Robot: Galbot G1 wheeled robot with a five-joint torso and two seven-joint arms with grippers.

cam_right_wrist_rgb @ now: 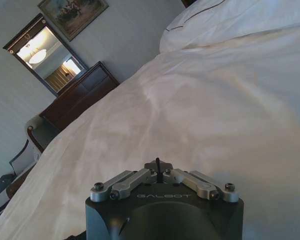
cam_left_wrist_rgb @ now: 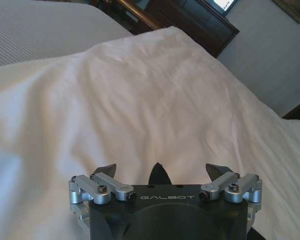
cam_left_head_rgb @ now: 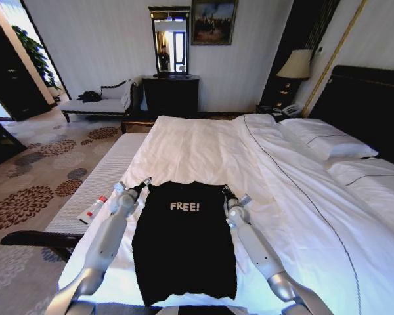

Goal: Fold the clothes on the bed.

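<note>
One black T-shirt (cam_left_head_rgb: 184, 243) reading "FREE!", "GALBOT" on left end effector (cam_left_wrist_rgb: 160, 172)

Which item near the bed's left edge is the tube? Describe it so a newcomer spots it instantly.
Start at the big white bed, then look to the pale striped bench running along its left side. Near the robot's left gripper, beside the black FREE! T-shirt, lies a small white tube. Its red cap sets it apart from the white linen and the black shirt.
</note>
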